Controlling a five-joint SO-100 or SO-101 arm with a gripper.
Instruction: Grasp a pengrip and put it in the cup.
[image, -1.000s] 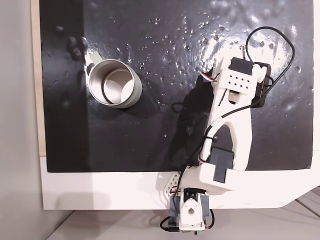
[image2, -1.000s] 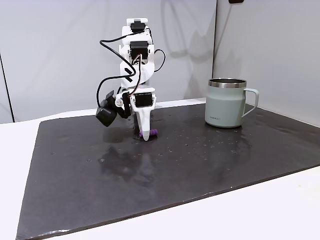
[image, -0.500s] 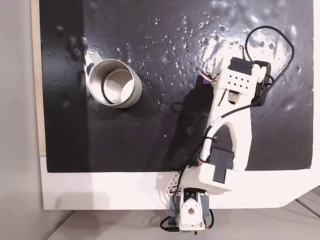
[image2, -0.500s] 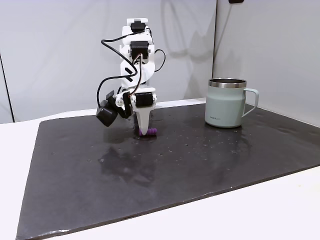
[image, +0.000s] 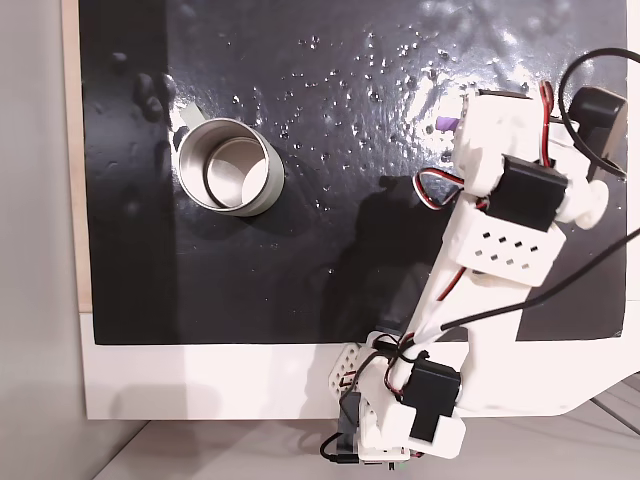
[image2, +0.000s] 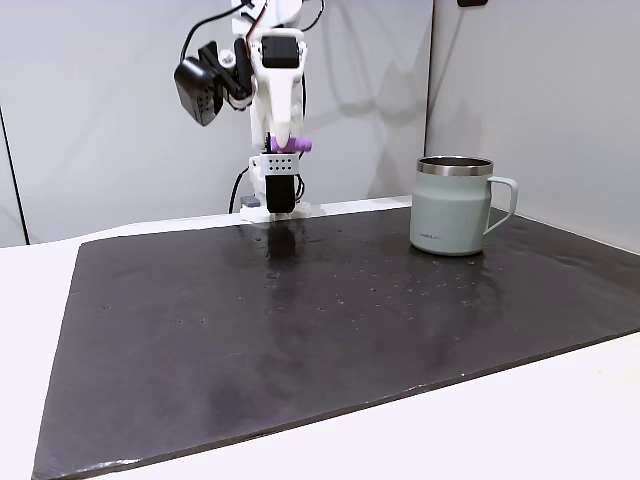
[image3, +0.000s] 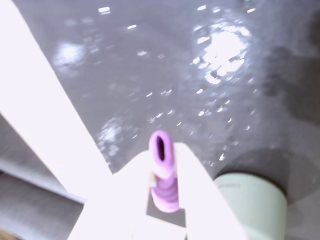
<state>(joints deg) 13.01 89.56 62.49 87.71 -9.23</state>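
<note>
The purple ribbed pengrip (image3: 163, 172) is pinched between my white fingers, its open end pointing toward the wrist camera. My gripper (image2: 287, 146) is shut on the pengrip (image2: 294, 146) and hangs high above the black mat, well left of the cup in a fixed view. From above, the pengrip (image: 448, 124) peeks out beside the gripper (image: 458, 122) at the right of the mat. The silver-grey cup (image: 227, 167) stands upright at the mat's left, its pale inside showing. Its handle faces right in a fixed view of the cup (image2: 453, 204). The cup (image3: 250, 205) sits at the wrist view's lower right.
The glossy black mat (image: 300, 260) covers a white table (image: 200, 385). A grey wall (image2: 120, 110) stands behind the arm's base (image2: 280, 200). Black cables (image: 600, 260) loop off the arm at the right edge in a fixed view from above.
The gripper has risen from the mat to well above it, carrying the pengrip up. The arm has unfolded and the cup has not moved.
</note>
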